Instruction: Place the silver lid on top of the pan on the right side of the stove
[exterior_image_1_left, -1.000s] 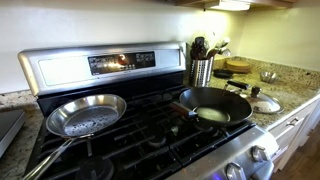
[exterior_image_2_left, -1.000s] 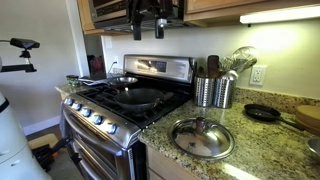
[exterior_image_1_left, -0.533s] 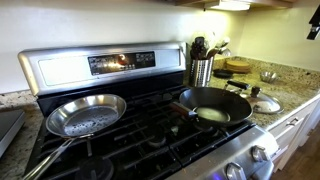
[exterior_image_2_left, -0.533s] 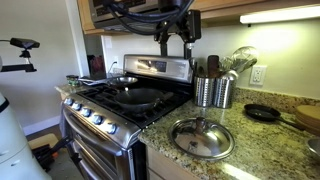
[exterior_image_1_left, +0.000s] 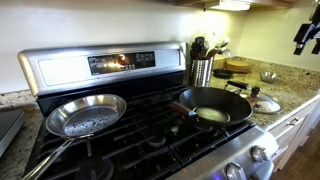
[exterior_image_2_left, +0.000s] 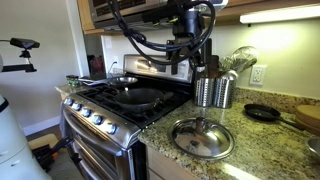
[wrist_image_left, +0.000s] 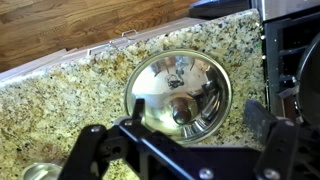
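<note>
The silver lid (exterior_image_2_left: 202, 137) lies on the granite counter beside the stove (exterior_image_2_left: 110, 105), knob up; it also shows in an exterior view (exterior_image_1_left: 265, 104) and fills the middle of the wrist view (wrist_image_left: 180, 92). The black pan (exterior_image_1_left: 212, 105) sits empty on the stove's (exterior_image_1_left: 130, 135) right-hand grate and also shows in an exterior view (exterior_image_2_left: 140, 97). My gripper (exterior_image_2_left: 190, 60) hangs open and empty well above the counter, roughly over the lid. It shows at the frame edge in an exterior view (exterior_image_1_left: 303, 38). In the wrist view its fingers (wrist_image_left: 178, 132) straddle the lid from high up.
A shiny steel frying pan (exterior_image_1_left: 85, 113) sits on the stove's left grate. Two metal utensil holders (exterior_image_2_left: 212, 90) stand by the wall behind the lid. A small black pan (exterior_image_2_left: 262, 113) and a wooden disc (exterior_image_2_left: 308, 117) lie further along the counter. The stove edge (wrist_image_left: 292, 50) borders the lid.
My arm has moved across and lowered, coming over the lid. The lid and both pans have not moved.
</note>
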